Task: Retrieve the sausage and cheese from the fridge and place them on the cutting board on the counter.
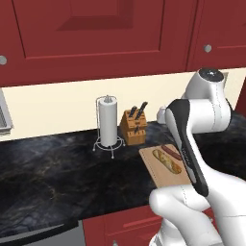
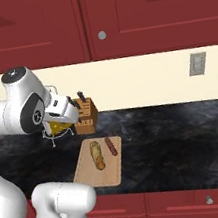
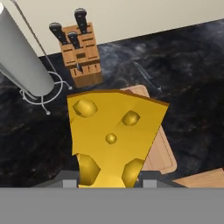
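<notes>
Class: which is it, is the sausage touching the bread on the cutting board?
Apart. The right base view shows bare board between sausage and bread on the cutting board.

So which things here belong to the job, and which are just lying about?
Job: cheese in the gripper; sausage; cutting board; counter.
Lying about: bread on the board; knife block; paper towel roll.

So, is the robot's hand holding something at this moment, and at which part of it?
Yes: the hand holds the golden-yellow holed cheese wedge, gripped at its narrower end nearest the hand camera.
</notes>
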Controlling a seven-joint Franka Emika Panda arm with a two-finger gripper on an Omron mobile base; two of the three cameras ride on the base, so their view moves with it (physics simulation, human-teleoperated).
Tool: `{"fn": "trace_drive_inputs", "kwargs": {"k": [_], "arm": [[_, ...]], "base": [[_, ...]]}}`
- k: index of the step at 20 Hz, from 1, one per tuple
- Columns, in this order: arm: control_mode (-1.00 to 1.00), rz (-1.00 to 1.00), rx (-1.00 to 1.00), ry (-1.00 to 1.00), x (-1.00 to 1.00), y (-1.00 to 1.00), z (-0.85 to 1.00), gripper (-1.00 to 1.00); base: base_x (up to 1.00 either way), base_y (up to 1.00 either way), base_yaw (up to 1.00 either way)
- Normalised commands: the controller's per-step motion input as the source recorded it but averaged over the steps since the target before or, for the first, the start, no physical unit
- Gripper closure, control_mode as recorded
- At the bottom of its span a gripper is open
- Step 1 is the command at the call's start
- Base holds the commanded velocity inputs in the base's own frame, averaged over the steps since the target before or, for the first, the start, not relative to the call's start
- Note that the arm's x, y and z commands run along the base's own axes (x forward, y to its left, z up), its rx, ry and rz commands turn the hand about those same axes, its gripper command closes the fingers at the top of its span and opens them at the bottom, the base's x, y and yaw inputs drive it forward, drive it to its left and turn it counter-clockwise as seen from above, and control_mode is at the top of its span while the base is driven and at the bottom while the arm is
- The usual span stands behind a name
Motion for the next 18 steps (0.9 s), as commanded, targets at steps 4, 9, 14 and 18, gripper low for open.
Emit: {"fn": "trace_drive_inputs", "kwargs": {"k": [4, 9, 14, 18], "arm": [[1.0, 0.0, 0.0, 0.0, 0.0, 0.0, 0.0, 1.0], [-1.0, 0.19, -0.01, 0.01, -0.04, -0.21, -0.17, 1.0], [-1.0, 0.52, -0.09, 0.0, -0.11, -0.2, -0.31, 1.0], [-1.0, 0.41, -0.15, -0.11, -0.02, 0.03, -0.52, 1.0]], "base": [[0.0, 0.0, 0.0], [0.0, 0.0, 0.01], [0.0, 0.0, 0.0], [0.0, 0.0, 0.0]]}}
